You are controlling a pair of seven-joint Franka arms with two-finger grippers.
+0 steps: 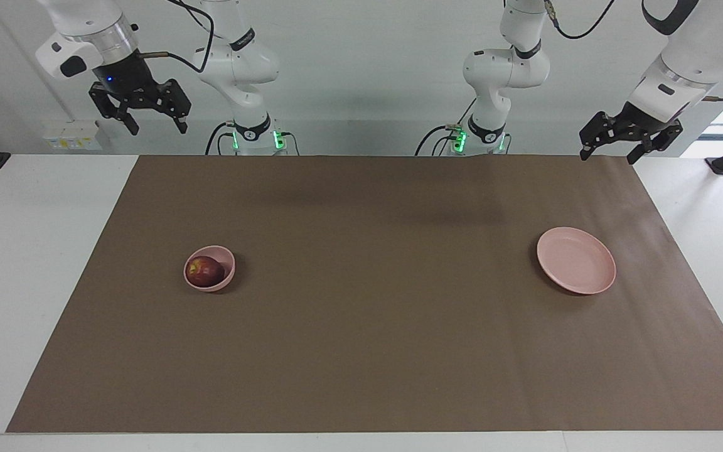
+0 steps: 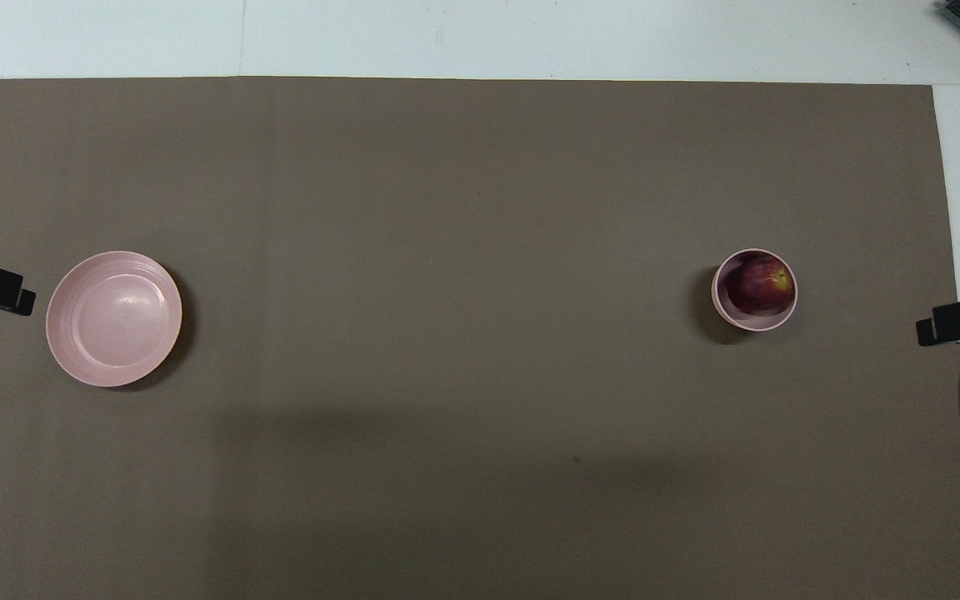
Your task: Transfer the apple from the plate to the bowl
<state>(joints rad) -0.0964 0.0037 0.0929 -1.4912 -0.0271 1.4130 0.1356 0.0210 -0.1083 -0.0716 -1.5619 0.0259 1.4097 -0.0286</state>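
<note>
From overhead you see only a tip of each gripper at the frame's edges. The apple (image 1: 204, 270) sits in the bowl (image 1: 226, 256), its underside hidden; the plate (image 1: 576, 260) lies bare. Right gripper (image 1: 155, 124) and left gripper (image 1: 607, 151) hang raised, apparently spread wide, holding nothing.

Matt brown paper-like mat (image 1: 368, 326); smooth pink plate (image 1: 576, 260) and bowl (image 1: 209, 269); glossy apple (image 1: 204, 270) well below the right pincer (image 1: 140, 110).
</note>
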